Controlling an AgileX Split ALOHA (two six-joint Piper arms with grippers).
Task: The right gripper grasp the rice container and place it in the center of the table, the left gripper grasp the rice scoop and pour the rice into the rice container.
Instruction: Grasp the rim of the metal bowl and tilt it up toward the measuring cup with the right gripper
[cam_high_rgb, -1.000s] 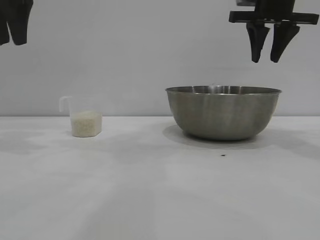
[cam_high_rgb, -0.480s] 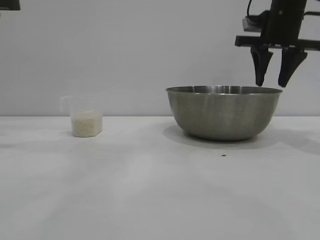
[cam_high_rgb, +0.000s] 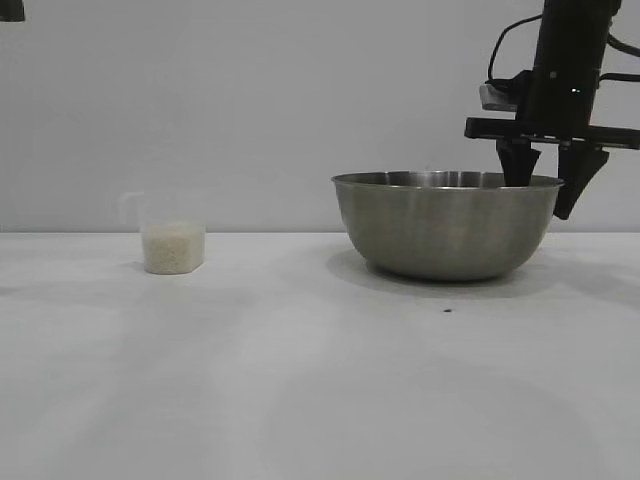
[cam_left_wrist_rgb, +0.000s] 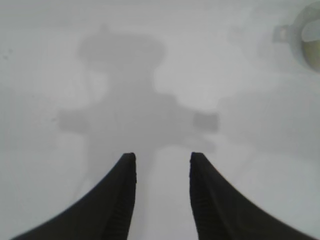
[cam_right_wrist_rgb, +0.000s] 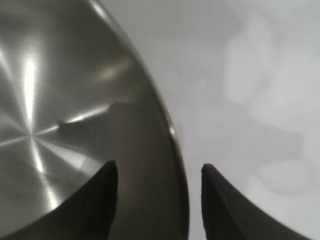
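The rice container (cam_high_rgb: 445, 225), a big steel bowl, stands on the white table (cam_high_rgb: 300, 380) right of centre. My right gripper (cam_high_rgb: 543, 195) has come down at the bowl's right edge, open. In the right wrist view the rim of the rice container (cam_right_wrist_rgb: 172, 135) passes between the fingers of the right gripper (cam_right_wrist_rgb: 158, 167), one finger inside the bowl and one outside. The rice scoop (cam_high_rgb: 172, 240), a clear cup with rice (cam_high_rgb: 172, 250) in it, stands at the left. The left gripper (cam_left_wrist_rgb: 162, 156) hangs open over bare table, with the rice scoop (cam_left_wrist_rgb: 307, 37) far off to its side.
A small dark speck (cam_high_rgb: 446, 310) lies on the table in front of the bowl. A plain grey wall closes the back. Only a corner of the left arm (cam_high_rgb: 10, 8) shows at the exterior view's top left.
The right gripper has dropped from well above the bowl down over its right rim. The left arm has moved almost out of the exterior view. Bowl and scoop have not moved.
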